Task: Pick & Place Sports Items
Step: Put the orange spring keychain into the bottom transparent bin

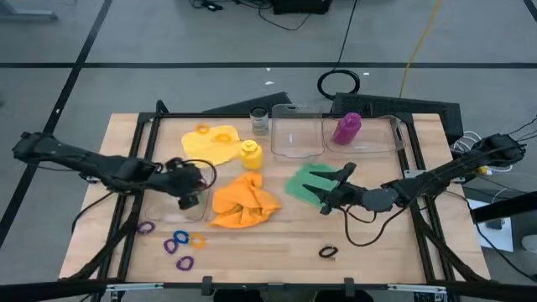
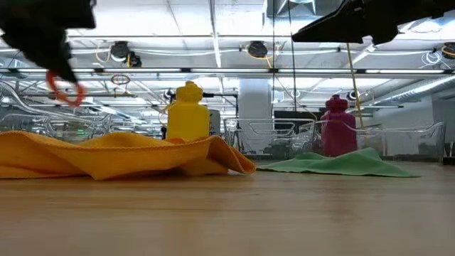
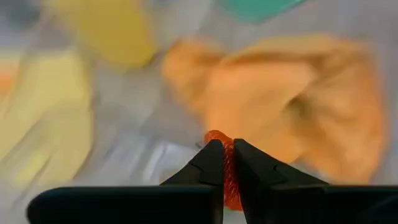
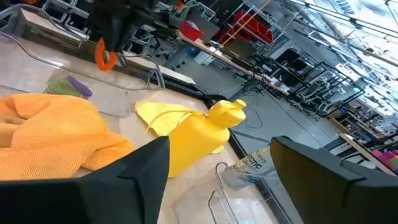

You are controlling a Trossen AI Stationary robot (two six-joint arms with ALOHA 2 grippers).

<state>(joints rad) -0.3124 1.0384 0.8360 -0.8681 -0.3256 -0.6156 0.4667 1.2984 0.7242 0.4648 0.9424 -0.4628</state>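
My left gripper [image 1: 191,191] hangs above the table left of the orange cloth [image 1: 243,202], shut on a small orange elastic ring [image 2: 67,89]. My right gripper [image 1: 334,186] is open and empty above the green cloth [image 1: 309,183], which lies flat on the table. The yellow bottle [image 1: 250,154] stands upright beside the yellow cloth [image 1: 212,143]. The purple bottle [image 1: 346,128] stands in a clear box [image 1: 394,138]. Several coloured rings [image 1: 179,242] lie near the front left, and a dark ring [image 1: 327,251] near the front right. My left gripper pinches the orange ring's band [image 3: 225,144] between its two shut fingers, at their free ends. The ring hangs below the fingers, lifted clear of the table; it also shows in the right wrist view [image 4: 104,56].
Two clear boxes [image 1: 297,134] and a small glass jar [image 1: 259,122] stand at the far side. Another orange ring [image 1: 202,129] lies on the yellow cloth. A clear container [image 4: 37,59] sits under my left gripper. Bare wood shows along the near edge.
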